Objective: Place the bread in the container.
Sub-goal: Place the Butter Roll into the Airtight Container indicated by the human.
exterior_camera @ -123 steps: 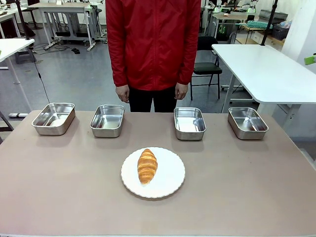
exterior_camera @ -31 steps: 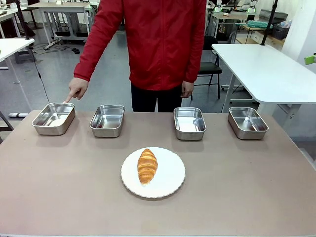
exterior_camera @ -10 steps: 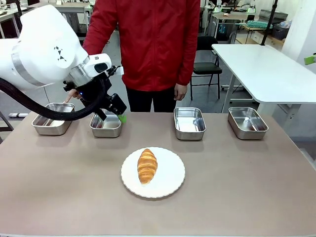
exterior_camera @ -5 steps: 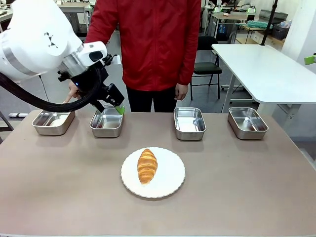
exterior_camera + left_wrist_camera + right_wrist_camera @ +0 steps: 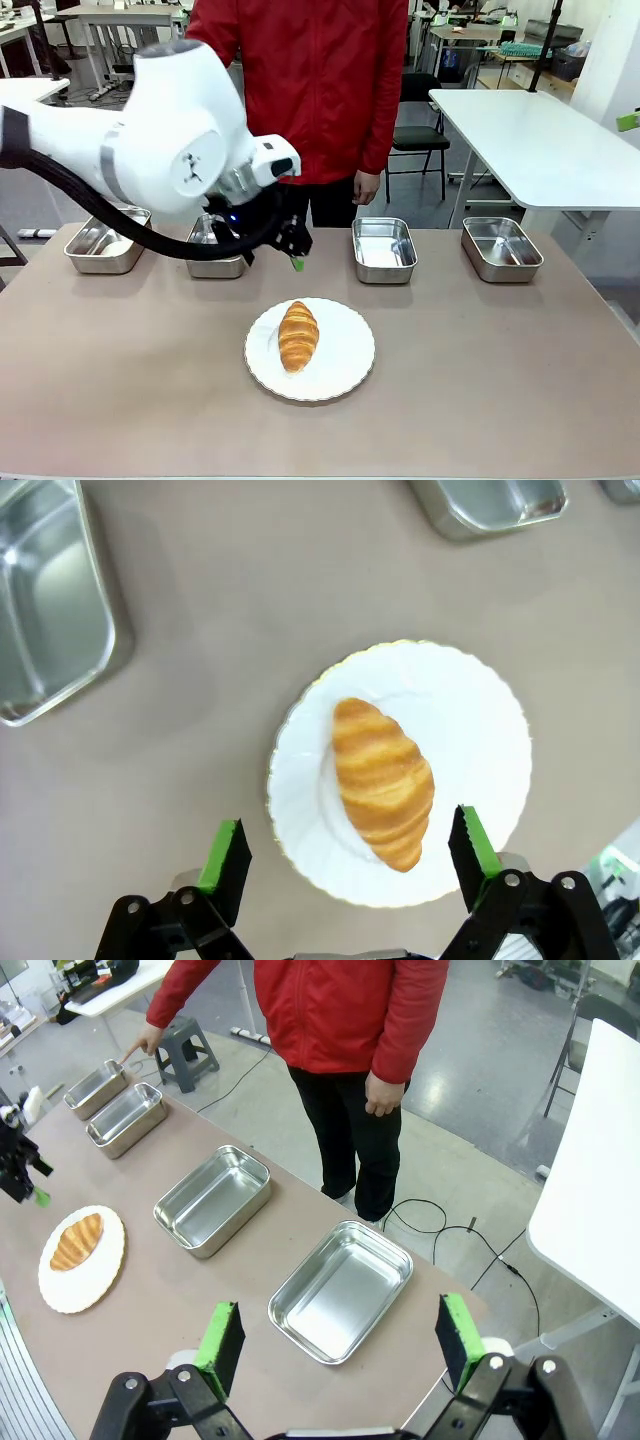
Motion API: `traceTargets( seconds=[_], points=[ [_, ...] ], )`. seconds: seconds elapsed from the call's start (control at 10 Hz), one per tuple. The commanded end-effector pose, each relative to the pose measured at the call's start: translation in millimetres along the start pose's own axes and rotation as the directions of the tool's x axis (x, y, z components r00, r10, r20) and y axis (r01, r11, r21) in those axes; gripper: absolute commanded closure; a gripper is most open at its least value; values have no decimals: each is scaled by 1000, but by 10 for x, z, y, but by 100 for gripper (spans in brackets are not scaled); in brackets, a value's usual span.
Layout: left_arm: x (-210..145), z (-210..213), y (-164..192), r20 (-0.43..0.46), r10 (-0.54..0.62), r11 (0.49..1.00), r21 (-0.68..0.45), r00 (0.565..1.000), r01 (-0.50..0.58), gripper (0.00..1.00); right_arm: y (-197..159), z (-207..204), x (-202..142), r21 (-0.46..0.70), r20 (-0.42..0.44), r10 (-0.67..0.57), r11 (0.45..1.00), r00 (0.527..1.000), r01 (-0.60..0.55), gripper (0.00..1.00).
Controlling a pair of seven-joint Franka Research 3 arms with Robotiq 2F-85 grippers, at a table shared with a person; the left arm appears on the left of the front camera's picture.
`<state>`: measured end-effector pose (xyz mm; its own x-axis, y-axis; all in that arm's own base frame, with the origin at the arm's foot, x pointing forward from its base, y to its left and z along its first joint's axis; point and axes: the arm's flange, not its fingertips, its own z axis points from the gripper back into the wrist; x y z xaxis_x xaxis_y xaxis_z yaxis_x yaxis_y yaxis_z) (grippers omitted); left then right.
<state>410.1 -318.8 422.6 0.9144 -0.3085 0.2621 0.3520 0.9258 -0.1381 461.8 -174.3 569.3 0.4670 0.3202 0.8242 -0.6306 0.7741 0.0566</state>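
The left fingers (image 5: 222,854) are spread wide and hold nothing, hovering above the bread (image 5: 383,783) and apart from it. The right fingers (image 5: 222,1342) are just as wide and empty, high over the worktop (image 5: 160,1280).

The bread, a croissant, lies on a round white plate (image 5: 480,730) at the worktop's middle. In the front view its long axis runs from the robot's side toward the person. In the left wrist view it slants between the fingers.

The right wrist view shows the person's hand (image 5: 150,1038) pointing at the container (image 5: 97,1087), the end pan in a row of four. In the front view the left arm (image 5: 170,150) covers part of that pan.
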Motion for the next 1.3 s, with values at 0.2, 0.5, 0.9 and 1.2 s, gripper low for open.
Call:
traceTargets(
  seconds=[0.2,0.5,0.9,1.2],
  points=[
    [-100,-282,-398,-101,1,996,85,995,8,0,6,3,10,3,6,3,1000,1000,-3,0],
    [-216,-346,-358,-107,-3,998,55,994,9,0,6,3,10,3,6,3,1000,1000,-3,0],
    [-353,-597,-421,-150,125,982,161,981,-101,0,6,3,10,3,6,3,1000,1000,-3,0],
    [-390,-737,-478,-119,144,984,126,982,-129,0,6,3,10,3,6,3,1000,1000,-3,0]
  ],
)
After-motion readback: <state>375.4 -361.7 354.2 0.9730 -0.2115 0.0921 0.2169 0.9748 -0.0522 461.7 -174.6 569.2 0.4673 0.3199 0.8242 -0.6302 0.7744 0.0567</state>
